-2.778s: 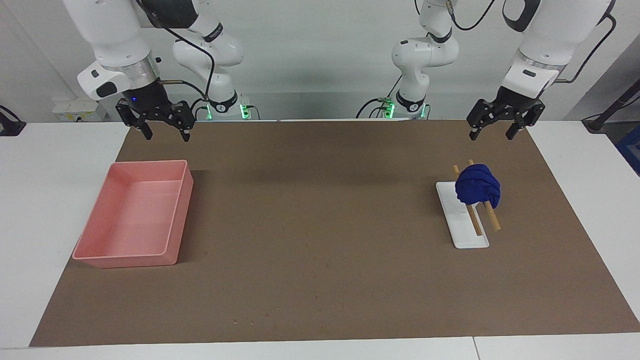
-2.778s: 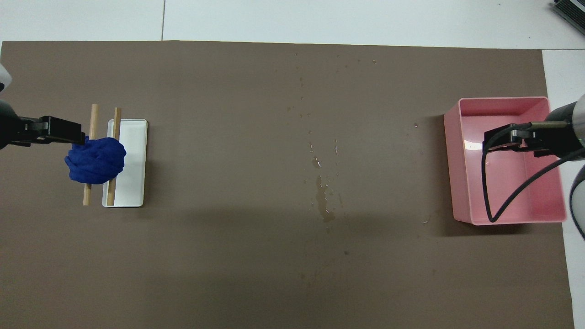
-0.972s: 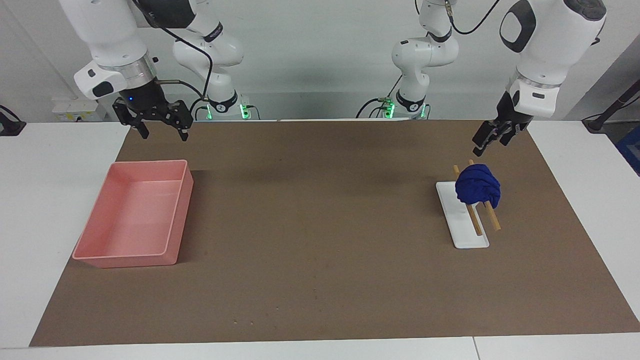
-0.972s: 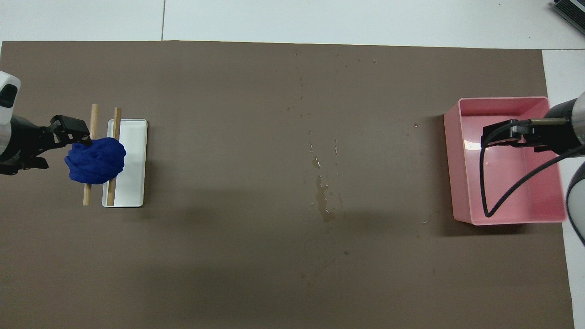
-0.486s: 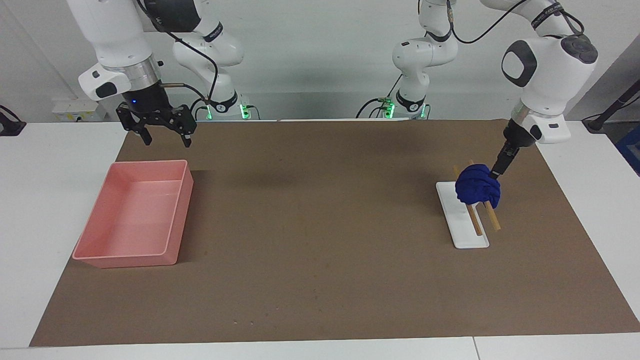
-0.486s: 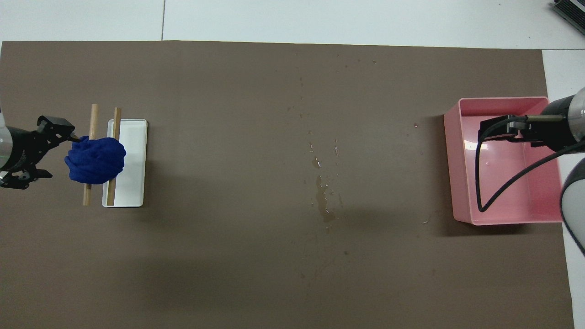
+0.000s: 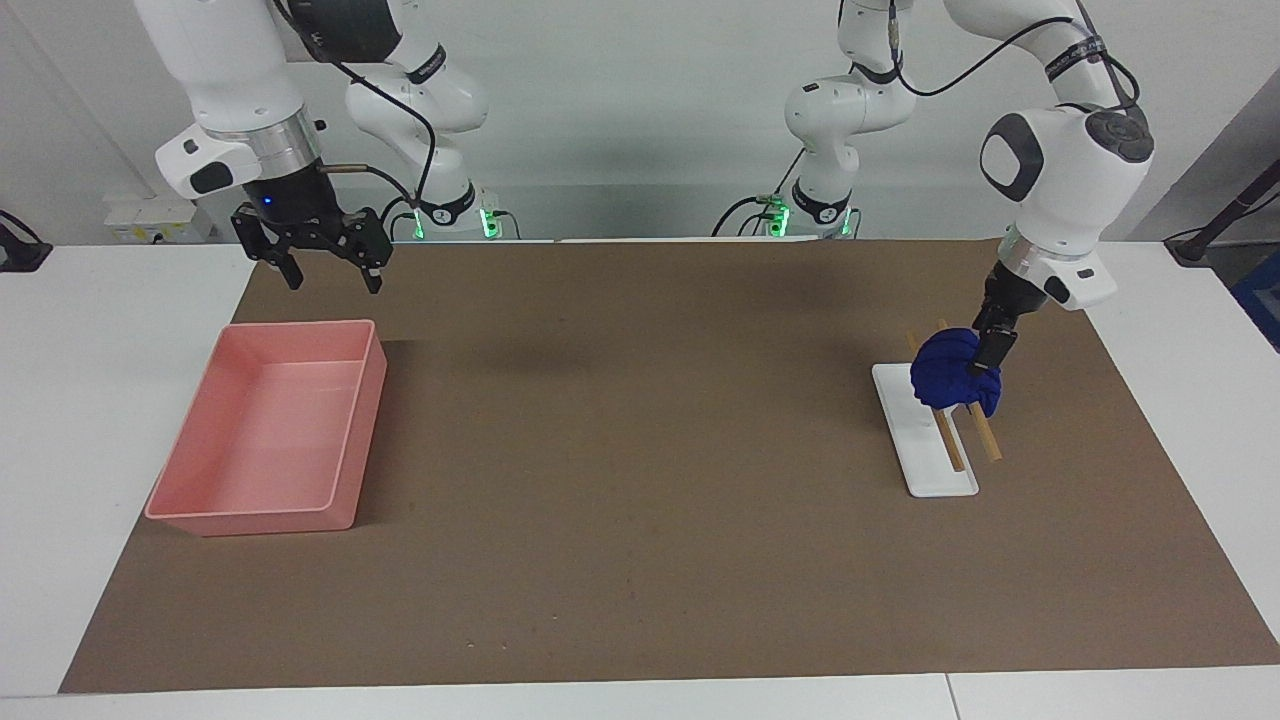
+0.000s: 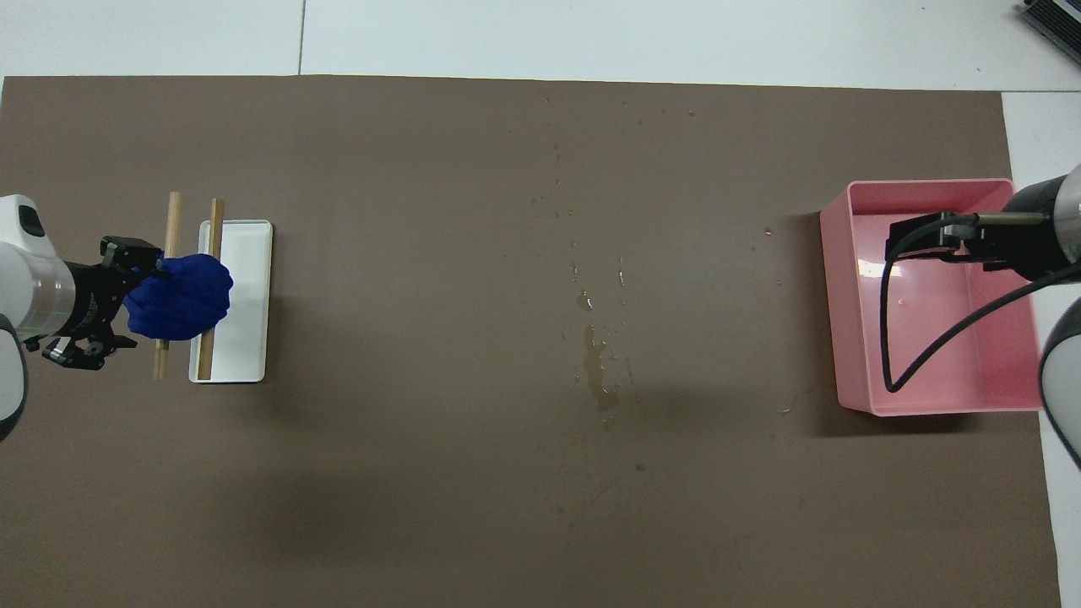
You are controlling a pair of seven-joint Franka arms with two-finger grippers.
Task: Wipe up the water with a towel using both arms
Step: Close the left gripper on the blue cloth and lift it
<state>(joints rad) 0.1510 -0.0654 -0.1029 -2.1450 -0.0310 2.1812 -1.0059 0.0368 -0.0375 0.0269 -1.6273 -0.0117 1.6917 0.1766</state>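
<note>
1. Facing view: the towel (image 7: 955, 373) is a crumpled royal-blue lump resting on two wooden sticks (image 7: 972, 425) that lie across a white tray (image 7: 925, 445), toward the left arm's end of the surface (image 7: 640, 450).
2. The left end effector (image 7: 985, 362) is coming down above the towel, on the side toward the left arm's edge of the surface. Its fingers stand released above the cloth, not yet pinched onto it.
3. The right end effector (image 7: 322, 262) hangs released over the pink bin (image 7: 265, 430), as seen from overhead. That arm waits.
4. Overhead view: the water (image 8: 595, 363) is a thin streak and scattered drops in the middle of the brown mat, well apart from the towel (image 8: 179, 297).
5. Handling, as a judgement: the towel looks soft, light and easily squashed. It should not slip, but a shallow pinch could catch only one fold and let the lump unravel.
6. Best hold: deep across the thick middle of the lump, above the sticks, so the fingers close on several layers and do not snag the sticks.
7. Risk: the sticks seem loose and may roll off or lift with the cloth.
</note>
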